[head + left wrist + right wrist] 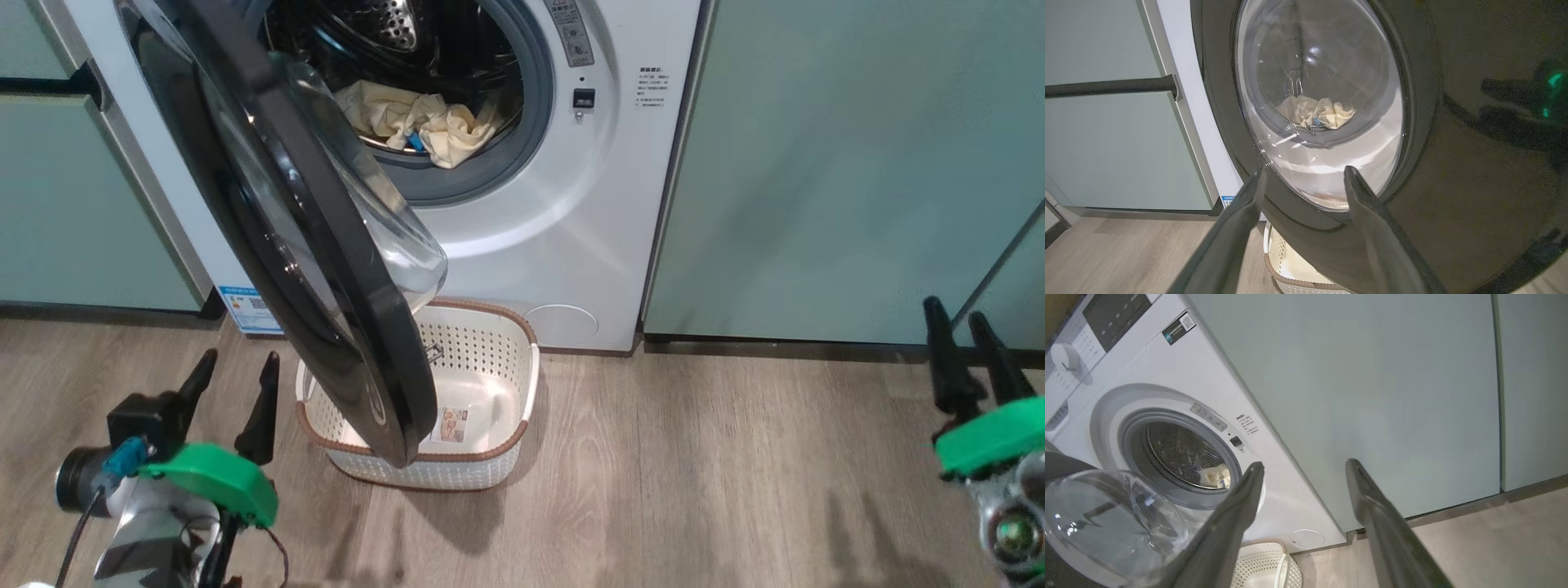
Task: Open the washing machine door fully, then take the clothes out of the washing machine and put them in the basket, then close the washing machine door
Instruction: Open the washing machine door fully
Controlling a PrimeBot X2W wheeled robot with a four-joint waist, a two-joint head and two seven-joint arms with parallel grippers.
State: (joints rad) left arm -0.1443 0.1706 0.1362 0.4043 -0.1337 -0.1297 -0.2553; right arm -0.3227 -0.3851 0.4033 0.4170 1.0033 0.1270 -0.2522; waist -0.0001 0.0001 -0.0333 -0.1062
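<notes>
Washing machine [571, 229] stood with door [326, 269] partly open, clothes [424, 122] in the drum.
The right wrist view caught its control panel [1114, 314], the head view the basket [498, 457] under the door; left gripper [240, 356] and right gripper [953, 310] gaped, holding nothing, over wood floor [694, 490] beside green cabinets [816, 163].

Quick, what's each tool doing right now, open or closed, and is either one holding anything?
Left tool: open, holding nothing.
Right tool: open, holding nothing.
</notes>
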